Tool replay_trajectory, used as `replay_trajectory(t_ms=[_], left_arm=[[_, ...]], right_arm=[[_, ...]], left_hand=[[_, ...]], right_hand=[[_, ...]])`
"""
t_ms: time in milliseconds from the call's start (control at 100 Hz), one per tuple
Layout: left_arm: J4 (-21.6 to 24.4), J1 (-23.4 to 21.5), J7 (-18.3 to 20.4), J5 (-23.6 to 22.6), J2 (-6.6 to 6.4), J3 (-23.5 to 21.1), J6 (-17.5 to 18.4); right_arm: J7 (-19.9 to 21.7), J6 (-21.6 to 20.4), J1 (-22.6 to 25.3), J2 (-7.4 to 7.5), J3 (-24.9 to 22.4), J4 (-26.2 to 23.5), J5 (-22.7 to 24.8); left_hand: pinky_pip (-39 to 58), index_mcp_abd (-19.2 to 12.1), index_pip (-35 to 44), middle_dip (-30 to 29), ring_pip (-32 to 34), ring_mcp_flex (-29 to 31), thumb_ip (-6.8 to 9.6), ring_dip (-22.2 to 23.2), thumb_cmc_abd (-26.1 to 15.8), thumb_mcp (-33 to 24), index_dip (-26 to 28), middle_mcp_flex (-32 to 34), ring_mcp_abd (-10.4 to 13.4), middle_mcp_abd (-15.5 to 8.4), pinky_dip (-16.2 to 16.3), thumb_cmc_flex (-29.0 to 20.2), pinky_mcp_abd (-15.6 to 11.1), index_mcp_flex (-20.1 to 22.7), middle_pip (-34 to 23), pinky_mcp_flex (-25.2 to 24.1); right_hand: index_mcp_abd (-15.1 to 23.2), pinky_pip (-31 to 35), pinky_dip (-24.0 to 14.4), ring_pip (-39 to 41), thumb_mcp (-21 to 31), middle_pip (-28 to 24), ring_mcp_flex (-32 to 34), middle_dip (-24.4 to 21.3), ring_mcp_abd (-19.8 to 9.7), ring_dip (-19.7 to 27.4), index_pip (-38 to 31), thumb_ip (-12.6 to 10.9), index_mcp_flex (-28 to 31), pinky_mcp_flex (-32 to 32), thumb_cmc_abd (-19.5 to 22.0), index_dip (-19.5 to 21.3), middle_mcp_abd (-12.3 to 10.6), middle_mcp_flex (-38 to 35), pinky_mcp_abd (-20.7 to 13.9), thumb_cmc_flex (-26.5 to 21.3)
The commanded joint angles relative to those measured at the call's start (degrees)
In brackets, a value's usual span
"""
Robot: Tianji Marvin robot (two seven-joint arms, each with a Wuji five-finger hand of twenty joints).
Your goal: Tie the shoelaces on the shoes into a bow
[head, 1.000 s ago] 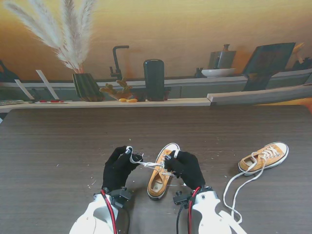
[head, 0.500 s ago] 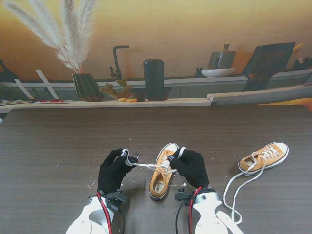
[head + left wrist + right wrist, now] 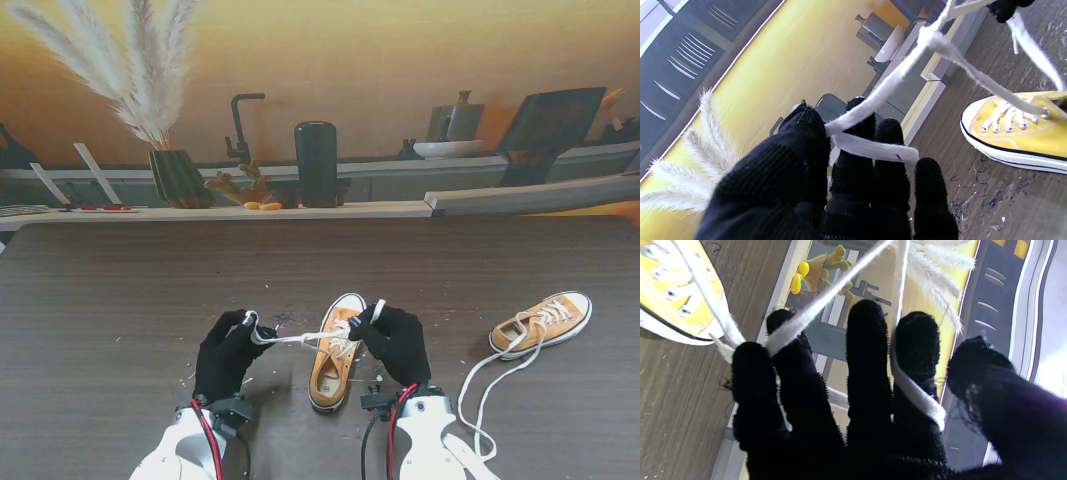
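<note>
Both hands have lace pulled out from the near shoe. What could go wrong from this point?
1. The lace only lies draped over the left hand's fingers, so it may slip off under tension.
2. The right hand has lace threaded between its fingers, which could snag on release.
3. Nothing pins the shoe, so a sideways pull could drag it.

Mustard-yellow shoe [image 3: 333, 362], white shoelace [image 3: 300, 339], black robot hand [image 3: 226, 355], dark woodgrain table [image 3: 120, 300].
</note>
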State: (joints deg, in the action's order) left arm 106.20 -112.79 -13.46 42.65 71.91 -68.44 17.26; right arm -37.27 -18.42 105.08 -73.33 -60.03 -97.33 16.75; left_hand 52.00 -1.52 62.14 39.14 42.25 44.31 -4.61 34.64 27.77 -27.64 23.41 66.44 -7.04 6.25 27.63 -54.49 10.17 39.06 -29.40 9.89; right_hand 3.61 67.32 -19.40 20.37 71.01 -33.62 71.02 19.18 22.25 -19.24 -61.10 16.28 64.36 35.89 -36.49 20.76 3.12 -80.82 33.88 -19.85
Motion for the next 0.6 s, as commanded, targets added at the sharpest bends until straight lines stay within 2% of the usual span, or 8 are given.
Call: replay_trajectory(t_ms=[0, 80, 230, 360, 450, 590], left_arm=[[0.21, -0.46, 0.82, -0.25, -0.1, -0.33, -0.43], [0.05, -0.64, 0.79, -0.39, -0.1, -0.67, -0.61], [-0.4, -0.88, 0.89, -0.49, -0.1, -1.22, -1.06], [-0.92, -1.05, 1.3, -0.33, -0.12, -1.49, -1.45], [-1.23, -1.13, 1.69, 0.04, -0.13, -1.62, -1.81], [-1.6, -1.24, 1.69, 0.1, -0.09, -1.84, -1.92]], right_arm=[[-0.03, 0.03, 0.22, -0.29, -0.09, 0.07, 0.05], [-1.3, 0.63, 0.32, -0.5, -0.26, 0.26, 0.68], [-3.04, 1.67, 0.63, -0.82, -0.77, 0.43, 1.12], [-3.89, 1.71, 0.92, -1.0, -1.26, 0.72, 1.15], [-4.16, 1.46, 1.18, -1.16, -1.52, 0.91, 0.47], [-5.05, 1.45, 1.51, -1.42, -2.0, 1.36, 0.03]], left_hand=[[0.62, -0.91, -0.38, -0.02, 1.12, 1.43, -0.32, 0.0, 0.89, 1.43, -1.32, 2.45, 0.82, 0.28, -0.51, -0.18, -1.3, 1.14, -1.85, -0.3], [0.62, -0.89, -0.35, -0.03, 1.16, 1.51, -0.31, 0.01, 0.92, 1.42, -1.3, 2.47, 0.77, 0.23, -0.51, -0.18, -1.33, 1.17, -1.88, -0.26], [0.57, -0.9, -0.38, -0.07, 1.09, 1.31, -0.32, -0.01, 0.81, 1.43, -1.32, 2.41, 0.76, 0.17, -0.53, -0.14, -1.36, 1.15, -1.88, -0.37], [0.45, -0.9, -0.46, -0.11, 1.0, 1.02, -0.34, -0.03, 0.71, 1.58, -1.32, 2.18, 0.74, 0.2, -0.56, -0.24, -1.37, 0.99, -1.81, -0.59], [0.33, -0.84, -0.45, -0.11, 0.99, 0.92, -0.33, -0.02, 0.59, 1.78, -1.28, 2.05, 0.67, 0.15, -0.59, -0.33, -1.38, 0.94, -1.78, -0.75], [0.36, -0.78, -0.43, -0.1, 1.05, 0.96, -0.26, 0.0, 0.61, 1.93, -1.26, 2.03, 0.67, 0.29, -0.55, -0.46, -1.45, 1.01, -1.8, -0.67]], right_hand=[[1.36, 0.08, 0.65, 0.19, 2.05, -0.07, 0.69, -1.29, 0.53, 3.61, -2.42, 2.17, -1.39, -1.02, -1.66, -2.24, -2.29, -3.12, -2.62, -1.64], [0.47, 2.38, -0.57, 2.31, 2.61, -1.57, 2.03, -0.68, 0.35, 4.02, -3.4, 2.22, -1.49, -0.15, -2.31, -1.8, -1.43, -3.14, -4.15, -2.16], [-0.81, 4.16, -2.78, 7.9, 2.99, -2.51, 1.48, 0.67, 0.0, -0.07, -4.01, 2.31, -1.48, 0.55, -3.72, -1.42, -0.03, -2.94, -5.61, -3.51], [0.32, 1.75, -2.76, 5.12, 3.01, -1.14, 1.16, 0.38, 0.71, 0.66, -3.4, 2.42, -1.35, -2.43, -3.73, -2.04, -1.0, -2.92, -4.77, -2.92], [1.04, -1.97, -1.21, 0.61, 2.71, 0.61, 0.02, -1.38, 0.92, 3.71, -3.16, 2.41, -1.26, -4.77, -3.49, -3.81, -1.79, -3.19, -3.73, -2.72], [1.17, -2.97, 0.22, -1.27, 2.91, 1.78, -0.7, -3.17, 0.66, 6.01, -3.44, 2.5, -1.36, -5.24, -3.81, -5.15, -1.72, -3.22, -3.74, -2.85]])
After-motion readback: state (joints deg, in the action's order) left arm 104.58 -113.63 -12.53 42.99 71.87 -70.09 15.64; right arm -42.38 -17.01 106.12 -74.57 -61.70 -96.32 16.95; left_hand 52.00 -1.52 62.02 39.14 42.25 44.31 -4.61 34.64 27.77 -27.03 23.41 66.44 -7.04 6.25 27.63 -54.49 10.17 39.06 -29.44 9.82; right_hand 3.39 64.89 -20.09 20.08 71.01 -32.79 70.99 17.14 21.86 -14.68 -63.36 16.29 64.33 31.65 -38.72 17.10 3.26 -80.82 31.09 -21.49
